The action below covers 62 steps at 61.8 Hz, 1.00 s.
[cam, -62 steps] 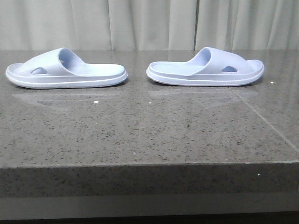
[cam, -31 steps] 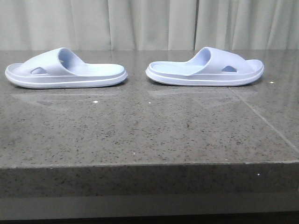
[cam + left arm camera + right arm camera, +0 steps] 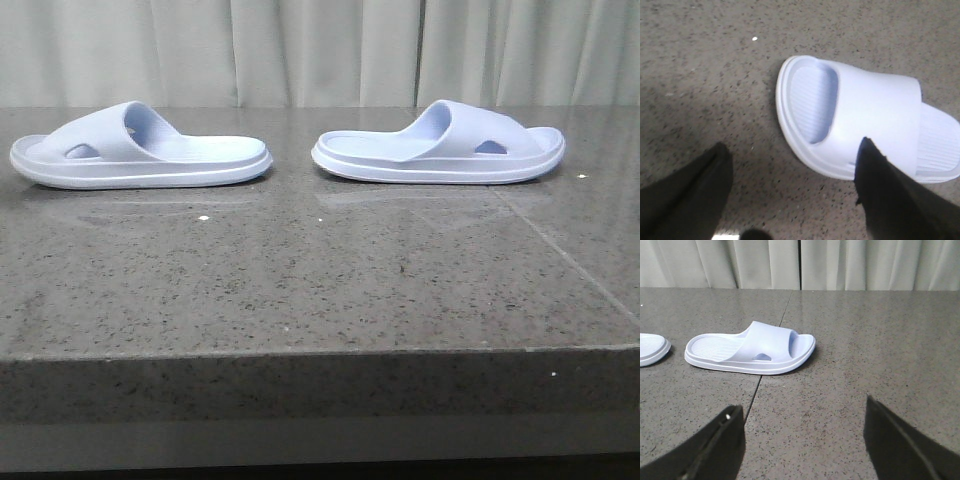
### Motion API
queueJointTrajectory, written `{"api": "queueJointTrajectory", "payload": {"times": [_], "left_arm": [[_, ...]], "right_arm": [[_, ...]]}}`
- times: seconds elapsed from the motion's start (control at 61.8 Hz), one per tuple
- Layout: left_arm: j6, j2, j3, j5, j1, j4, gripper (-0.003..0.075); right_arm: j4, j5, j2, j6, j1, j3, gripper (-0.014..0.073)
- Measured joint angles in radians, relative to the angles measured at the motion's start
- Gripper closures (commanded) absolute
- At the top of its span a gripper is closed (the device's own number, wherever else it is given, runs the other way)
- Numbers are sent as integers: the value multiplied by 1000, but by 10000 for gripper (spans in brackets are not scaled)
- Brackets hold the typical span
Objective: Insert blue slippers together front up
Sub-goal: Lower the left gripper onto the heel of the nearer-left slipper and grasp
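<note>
Two pale blue slippers lie sole-down on the grey speckled table, heels facing each other. In the front view the left slipper (image 3: 140,155) is at the far left and the right slipper (image 3: 440,150) at the far right. Neither gripper shows in the front view. My left gripper (image 3: 792,145) is open and empty above the table, with one finger (image 3: 890,195) overlapping the near side of a slipper (image 3: 865,115). My right gripper (image 3: 802,405) is open and empty, well short of the right slipper (image 3: 755,350). The other slipper's end (image 3: 650,347) shows beside it.
The stone table (image 3: 300,290) has a front edge close to the camera and a thin seam (image 3: 560,250) running back on the right, also in the right wrist view (image 3: 757,390). Pale curtains (image 3: 320,50) hang behind the table.
The left slipper sits a hair further left in the front view. Nothing else has visibly changed.
</note>
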Motion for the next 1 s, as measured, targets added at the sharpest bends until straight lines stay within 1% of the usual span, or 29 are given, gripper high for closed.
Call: {"api": "queueJointTrajectory", "payload": {"times": [0.113, 0.259, 0.372, 0.534, 0.842, 1.004], "left_arm": [[62, 120, -115, 100, 49, -71, 314], [99, 240, -211, 188, 70, -77, 312], [109, 309, -260, 225, 70, -78, 311], [143, 375, -284, 244, 70, -95, 311], [211, 425, -299, 273, 70, -215, 311], [236, 447, -303, 302, 70, -253, 311]], "right_arm": [[-2, 0, 0, 0, 0, 0, 71], [-2, 0, 0, 0, 0, 0, 71], [-2, 0, 0, 0, 0, 0, 71], [-2, 0, 0, 0, 0, 0, 71], [-2, 1, 0, 0, 0, 0, 71], [-2, 1, 0, 0, 0, 0, 71]]}}
